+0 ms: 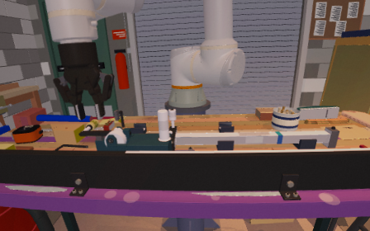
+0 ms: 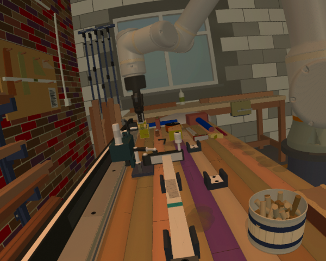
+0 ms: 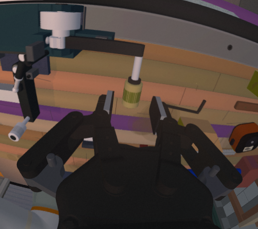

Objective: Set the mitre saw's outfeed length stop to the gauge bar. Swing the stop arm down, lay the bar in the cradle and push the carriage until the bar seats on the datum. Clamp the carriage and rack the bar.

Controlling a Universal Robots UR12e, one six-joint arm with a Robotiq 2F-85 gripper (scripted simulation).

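My gripper (image 3: 133, 105) is open and holds nothing. It hangs just above the yellow knurled knob (image 3: 132, 93) at the end of the black clamp lever (image 3: 103, 45). The lever runs from a white hub (image 3: 61, 22) on the teal carriage (image 1: 134, 142). The carriage sits on the grey rail (image 3: 173, 31) at the bench's front edge. The stop arm (image 3: 30, 91) lies down across the bench. The pale gauge bar (image 1: 252, 137) lies in the black cradle blocks (image 2: 170, 182), one end against the stop arm's plate (image 2: 162, 158). The empty rack blocks (image 2: 215, 179) sit beside the bar.
Behind the bench are a roller door (image 1: 219, 49) and the arm's base (image 1: 188, 101). A hex key (image 3: 186, 109), an orange tape measure (image 3: 244, 137) and small blocks lie near the gripper. A tub of dowels (image 2: 277, 220) stands at the bench's other end.
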